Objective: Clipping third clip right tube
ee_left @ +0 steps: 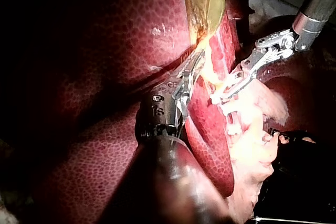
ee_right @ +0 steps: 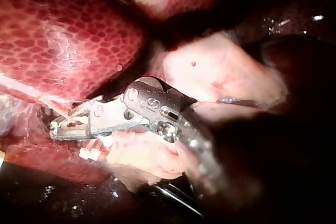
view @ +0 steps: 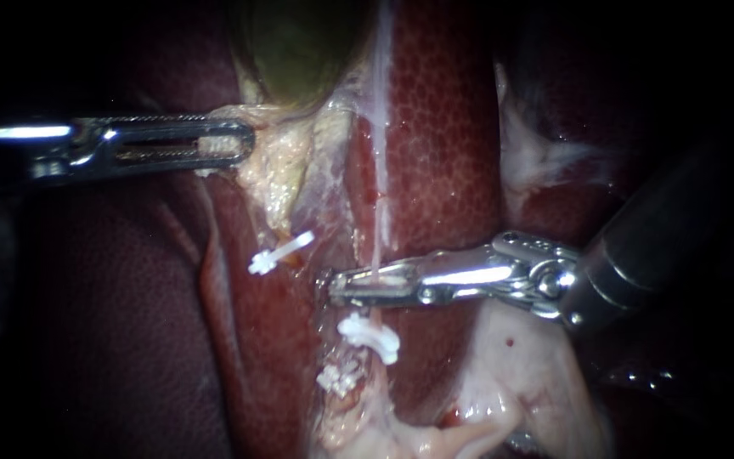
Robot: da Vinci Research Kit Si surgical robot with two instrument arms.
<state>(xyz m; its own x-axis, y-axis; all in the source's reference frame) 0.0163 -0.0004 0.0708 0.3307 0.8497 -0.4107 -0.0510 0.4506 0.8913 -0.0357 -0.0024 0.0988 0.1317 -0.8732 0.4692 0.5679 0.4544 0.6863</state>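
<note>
My left instrument (view: 233, 143) comes in from the left, its jaws shut on pale tissue at the neck of the greenish gallbladder (view: 299, 42). Two thin tubes run down from there between liver lobes. The left tube is already cut, with one white clip (view: 280, 252) on its upper stump and more clips on its lower stump. The right tube (view: 380, 229) is a thin pale strand. My right instrument (view: 343, 287) reaches across it, jaws closed around it, with a pale strip showing between them. Below the jaws the same tube bears a white clip (view: 371, 336) and a second clip (view: 340, 378). In the right wrist view the jaws (ee_right: 59, 127) lie on the strand.
Dark red liver (view: 443, 127) flanks the tubes on both sides. Pale fatty tissue (view: 520, 374) lies under my right instrument's wrist. More whitish tissue (view: 545, 157) sits at the upper right. My right instrument's dark shaft (view: 664, 238) fills the right side.
</note>
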